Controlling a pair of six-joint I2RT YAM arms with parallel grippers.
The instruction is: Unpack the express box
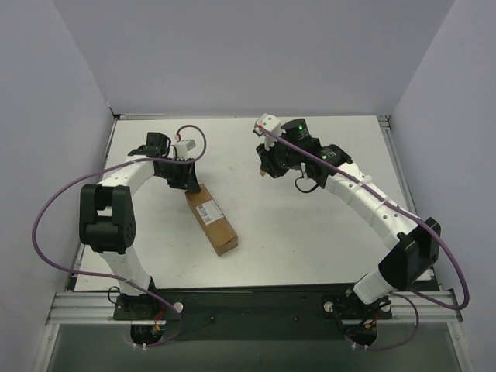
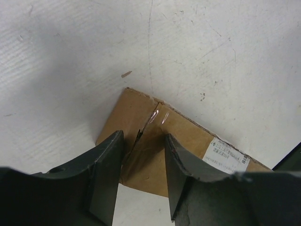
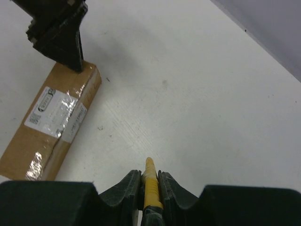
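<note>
Bolted at the near edge of the white table, the two arm bases, left and right. Just beyond, left of centre, the brown cardboard box, lying flat and diagonal, near end turned rightward, far end leftward; white label and a glossy strip of clear tape facing up. Over the far end of the box, the left gripper, pointing down, jaws partly apart with nothing clasped between them; dark fingers set either side of the taped seam, tips at the top face, though whether pressing or merely touching cannot be told. Beside the left finger, a short dark crack along that seam. Farther back and to the right, well apart from the box, the right gripper, jaws narrowed tight around a yellow knife, its tip projecting just past the fingertips toward bare tabletop. Behind and at both sides, plain grey walls.
</note>
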